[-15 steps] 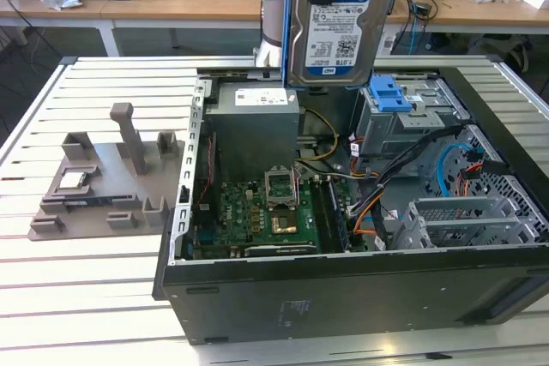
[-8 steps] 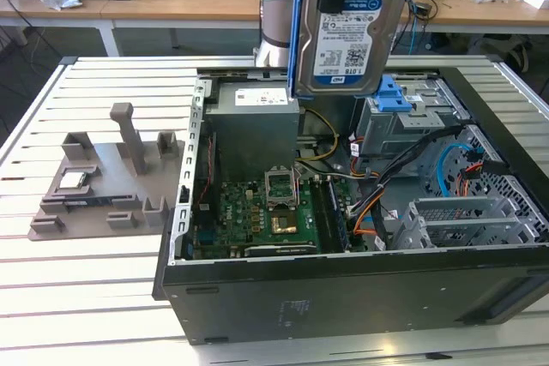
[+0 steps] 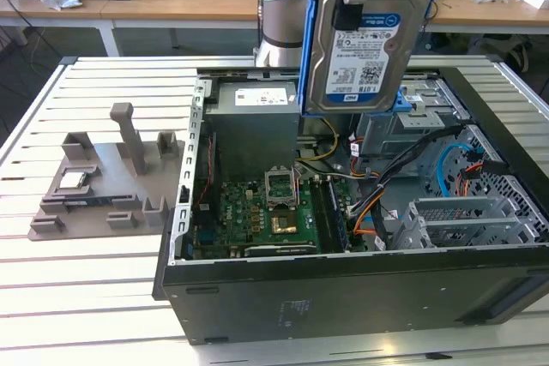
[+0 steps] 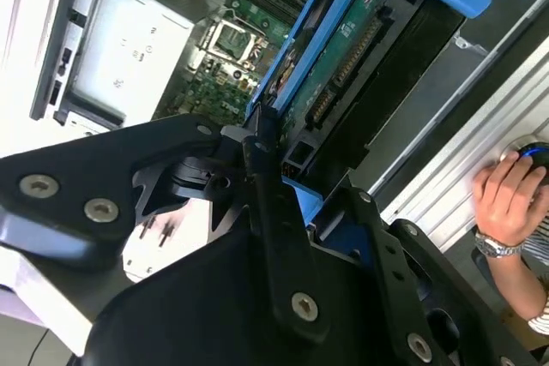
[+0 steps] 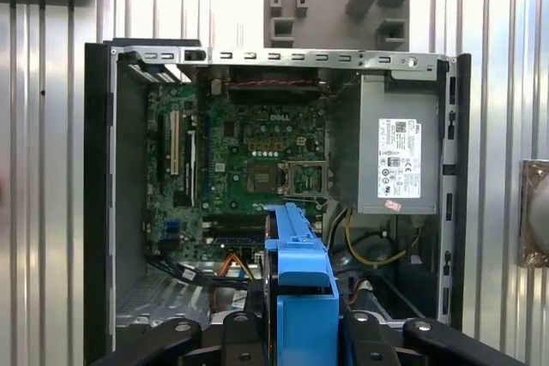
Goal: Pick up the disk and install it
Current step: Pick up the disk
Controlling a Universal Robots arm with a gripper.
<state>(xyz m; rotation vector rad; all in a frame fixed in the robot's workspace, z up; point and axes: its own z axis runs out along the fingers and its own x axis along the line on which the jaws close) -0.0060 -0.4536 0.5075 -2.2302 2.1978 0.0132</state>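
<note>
**Disk aloft over the open case**

Exterior view: the gripper (image 3: pixel 350 8) has its jaws clamped on the disk (image 3: pixel 367 53), upright above the computer case (image 3: pixel 343 297). Second wrist view: the disk (image 4: pixel 343 49) is pinched at one end. First wrist view: it hangs edge-on over the motherboard (image 5: pixel 249 152); keeping it square should help.

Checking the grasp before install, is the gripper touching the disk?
Touching. In the second wrist view the gripper is clamped on the edge of the disk; in the exterior view the disk hangs from it above the computer case.
</note>
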